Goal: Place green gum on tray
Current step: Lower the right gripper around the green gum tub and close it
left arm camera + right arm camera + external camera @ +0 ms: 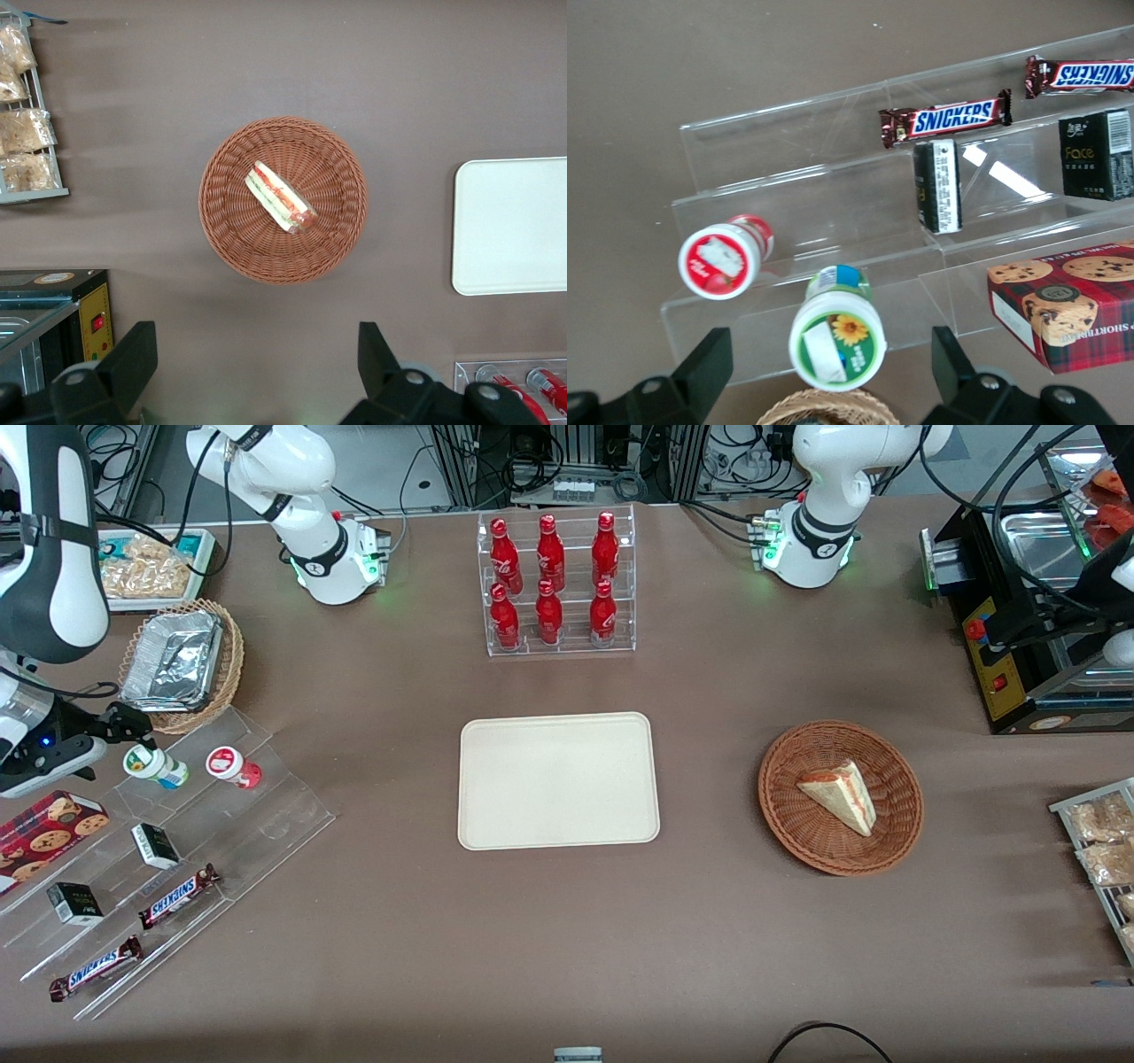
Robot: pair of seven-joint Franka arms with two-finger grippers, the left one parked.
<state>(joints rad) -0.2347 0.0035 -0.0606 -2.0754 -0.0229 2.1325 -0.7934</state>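
The green gum [154, 766] [837, 342] is a small bottle with a white lid bearing a green and yellow mark. It stands on a clear stepped shelf [266, 815] toward the working arm's end of the table. My gripper [131, 729] [833, 356] hovers just above it, open. One finger stands on each side of the lid with a gap, touching nothing. A like bottle with a red lid [232, 766] [719, 260] stands beside the green gum. The cream tray [558, 779] [514, 226] lies bare at the table's middle.
The shelf also carries two Snickers bars [177, 897], two small black boxes [156, 845] and a cookie box [49, 828]. A wicker basket with a foil container [177, 660] sits close by. A rack of red bottles [554, 584] stands farther back than the tray; a sandwich basket [840, 797] lies toward the parked arm's end.
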